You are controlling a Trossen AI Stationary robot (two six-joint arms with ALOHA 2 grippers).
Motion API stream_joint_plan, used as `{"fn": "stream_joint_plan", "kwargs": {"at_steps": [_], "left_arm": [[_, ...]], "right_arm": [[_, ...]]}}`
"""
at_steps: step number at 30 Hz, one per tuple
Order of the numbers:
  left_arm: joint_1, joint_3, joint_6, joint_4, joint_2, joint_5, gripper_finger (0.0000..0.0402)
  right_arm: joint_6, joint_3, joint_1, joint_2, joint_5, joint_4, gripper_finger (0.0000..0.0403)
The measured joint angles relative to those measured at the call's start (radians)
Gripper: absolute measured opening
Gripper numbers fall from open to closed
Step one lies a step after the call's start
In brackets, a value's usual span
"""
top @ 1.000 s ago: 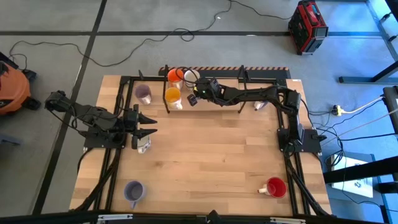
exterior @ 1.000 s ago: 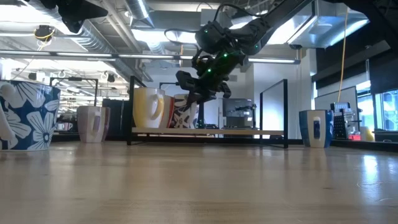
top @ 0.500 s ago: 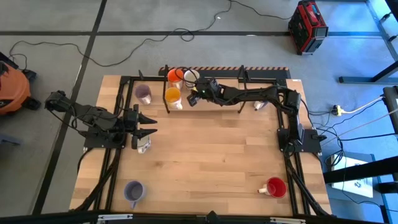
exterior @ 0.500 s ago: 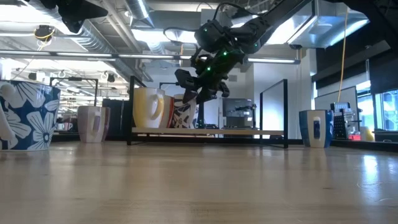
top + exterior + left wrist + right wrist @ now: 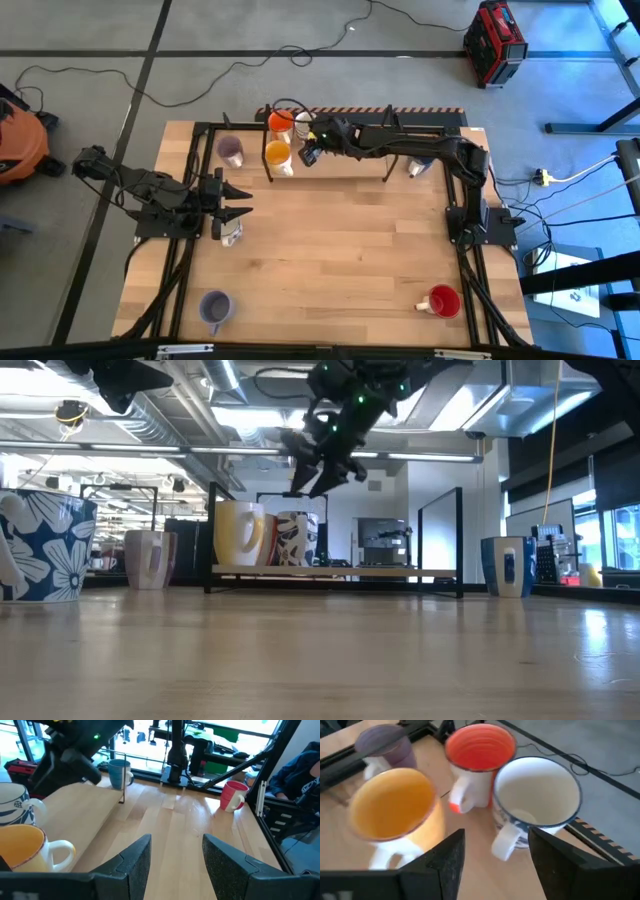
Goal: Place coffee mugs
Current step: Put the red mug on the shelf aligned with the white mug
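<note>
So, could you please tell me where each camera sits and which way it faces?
High view: overhead, straight down on the table; both arms show.
Low view: table-top height, level toward the room; right gripper hangs above the mugs.
Left wrist view: past the open left gripper, across the table to the red mug.
Right wrist view: past the open right gripper, down at the white mug, also in the high view.
</note>
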Motion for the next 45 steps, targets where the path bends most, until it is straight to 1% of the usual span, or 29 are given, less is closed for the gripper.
{"fn": "stream_joint_plan", "kwargs": {"at_steps": [5, 8, 10, 16, 20, 25, 34, 38, 43, 45], "left_arm": [[0.000, 0.000, 0.000, -0.002, 0.000, 0.007, 0.0172], [0.000, 0.000, 0.000, -0.002, 0.000, 0.008, 0.0172], [0.000, 0.000, 0.000, -0.002, 0.000, 0.013, 0.0172], [0.000, 0.000, -0.001, -0.010, 0.002, 0.023, 0.0172], [0.000, 0.000, -0.002, -0.012, 0.004, 0.023, 0.0172], [0.000, 0.000, -0.004, -0.012, 0.005, 0.025, 0.0172], [0.000, 0.000, -0.035, -0.010, 0.024, 0.064, 0.0172], [0.000, 0.000, -0.065, -0.008, 0.053, 0.074, 0.0172], [0.000, 0.000, -0.083, -0.008, 0.089, 0.082, 0.0172], [0.000, 0.000, -0.088, -0.009, 0.099, 0.083, 0.0172]], "right_arm": [[0.002, 0.094, 0.067, -0.012, 0.022, -0.178, 0.0204], [0.031, 0.124, 0.113, -0.039, 0.027, -0.261, 0.0204], [0.062, 0.123, 0.143, -0.064, 0.022, -0.299, 0.0204], [0.211, 0.062, 0.252, -0.175, 0.098, -0.424, 0.0204], [0.345, -0.001, 0.347, -0.253, 0.141, -0.468, 0.0204], [0.536, -0.043, 0.491, -0.311, 0.143, -0.515, 0.0204], [0.886, -0.044, 0.778, -0.309, 0.143, -0.560, 0.0204], [1.085, -0.044, 0.904, -0.307, 0.140, -0.625, 0.0204], [1.351, -0.044, 1.057, -0.307, 0.112, -0.724, 0.0204], [1.460, -0.044, 1.109, -0.307, 0.070, -0.762, 0.0204]]}}
